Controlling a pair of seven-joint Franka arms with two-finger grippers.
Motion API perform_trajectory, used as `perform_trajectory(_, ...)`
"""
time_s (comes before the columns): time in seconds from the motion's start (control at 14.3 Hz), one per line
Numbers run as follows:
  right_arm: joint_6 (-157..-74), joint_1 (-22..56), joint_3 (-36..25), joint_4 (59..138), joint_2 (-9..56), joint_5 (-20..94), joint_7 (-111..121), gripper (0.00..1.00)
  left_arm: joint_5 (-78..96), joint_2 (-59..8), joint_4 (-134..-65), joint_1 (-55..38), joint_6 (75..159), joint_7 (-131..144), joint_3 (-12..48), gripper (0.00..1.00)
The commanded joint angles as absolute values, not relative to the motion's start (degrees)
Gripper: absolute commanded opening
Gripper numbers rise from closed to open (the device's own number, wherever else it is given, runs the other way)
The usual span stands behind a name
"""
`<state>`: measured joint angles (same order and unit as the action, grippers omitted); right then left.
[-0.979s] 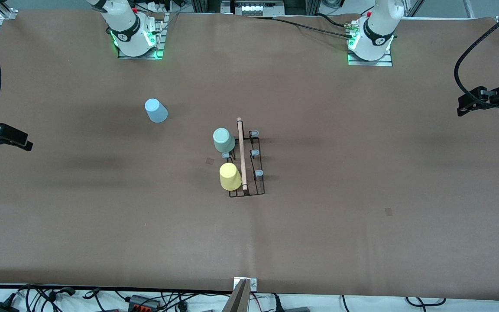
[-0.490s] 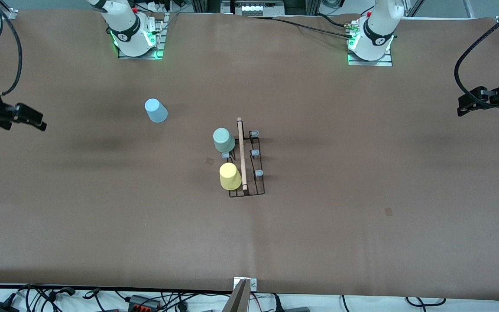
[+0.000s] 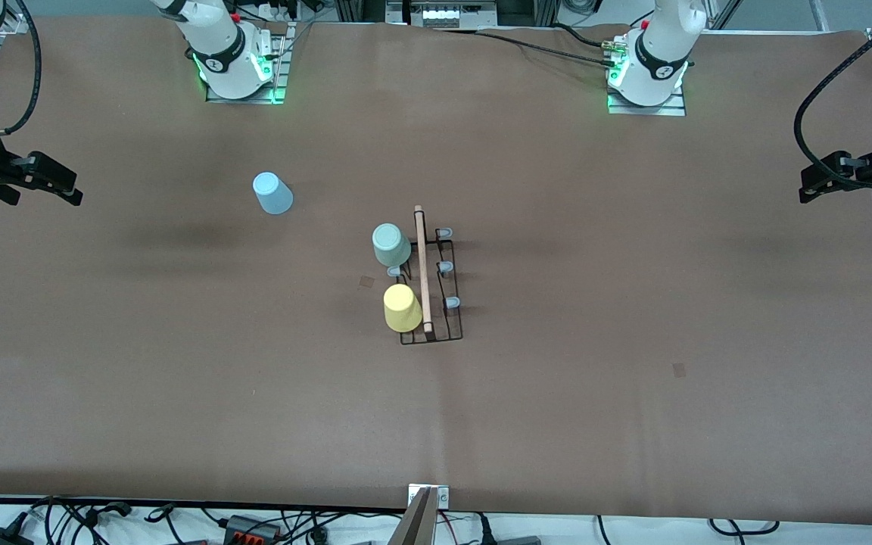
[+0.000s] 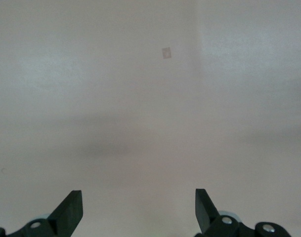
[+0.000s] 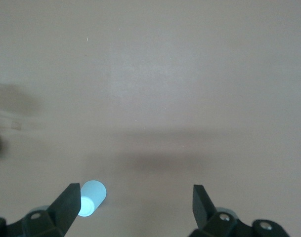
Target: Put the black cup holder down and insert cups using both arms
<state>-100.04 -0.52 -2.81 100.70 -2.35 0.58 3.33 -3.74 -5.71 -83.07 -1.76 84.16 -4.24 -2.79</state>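
Front view shows you the rack [image 3: 431, 284] in the middle of the table [image 3: 633, 416]; the green cup [image 3: 390, 244] and the yellow cup [image 3: 402, 308] sit upside down on it, on the side toward the right arm's end; the blue cup [image 3: 272, 193] stands on the table well apart from the rack, farther from the front camera. Right gripper [image 3: 65, 189] hangs over the table edge at its own end, fingers spread, empty; left gripper [image 3: 811, 185] likewise at its own end.

Black cup holder [image 3: 431, 284], 2 cups [image 3: 402, 308] on pegs
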Motion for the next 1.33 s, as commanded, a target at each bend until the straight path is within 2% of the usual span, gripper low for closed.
perform_trajectory(0.0, -98.9, -1.2, -2.2, 100.6, -3.2, -0.2, 3.5, 1.0, -3.3, -5.6, -82.4, -1.4, 83.9, -5.0, -2.6, 1.0)
perform_trajectory(1.26, -98.8, -1.1, -2.0, 100.8, -3.3, -0.4, 3.5, 1.0, -3.3, -5.6, -82.4, -1.4, 83.9, -5.0, -2.6, 1.0)
